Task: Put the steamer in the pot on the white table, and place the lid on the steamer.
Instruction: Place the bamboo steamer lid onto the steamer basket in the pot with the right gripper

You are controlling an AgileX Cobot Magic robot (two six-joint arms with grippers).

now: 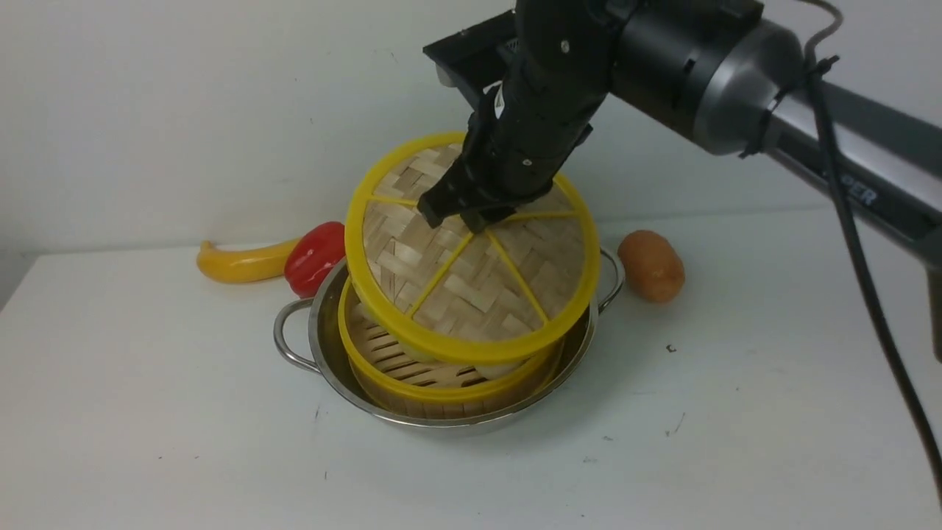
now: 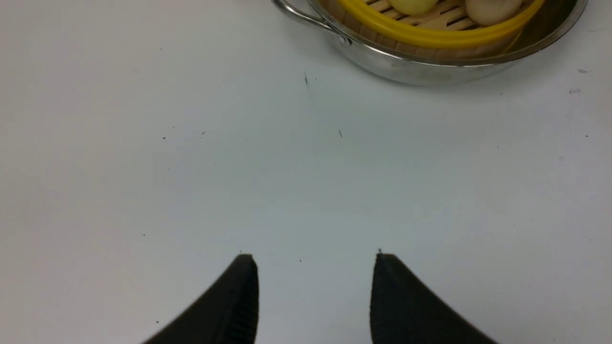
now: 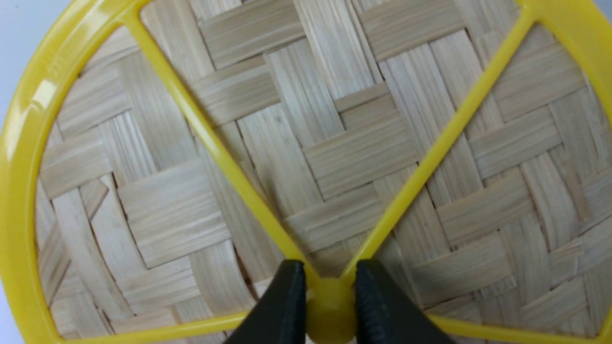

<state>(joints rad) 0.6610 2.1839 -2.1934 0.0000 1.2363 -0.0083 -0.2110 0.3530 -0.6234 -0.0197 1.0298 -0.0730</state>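
Note:
The steamer (image 1: 434, 386), a slatted bamboo basket with a yellow rim, sits inside the steel pot (image 1: 331, 353) on the white table (image 1: 147, 412). Pale buns lie in it. My right gripper (image 1: 471, 213) is shut on the centre knob of the lid (image 1: 478, 287), a woven disc with yellow rim and spokes, and holds it tilted just above the steamer. In the right wrist view the lid (image 3: 334, 143) fills the frame and my right gripper (image 3: 330, 277) pinches the yellow knob. My left gripper (image 2: 313, 258) is open and empty over bare table, near the pot (image 2: 420, 67) and steamer (image 2: 430, 33).
A yellow curved vegetable (image 1: 243, 263) and a red pepper (image 1: 315, 256) lie behind the pot on the left. A brown potato (image 1: 650, 265) lies to its right. The right arm reaches in from the upper right.

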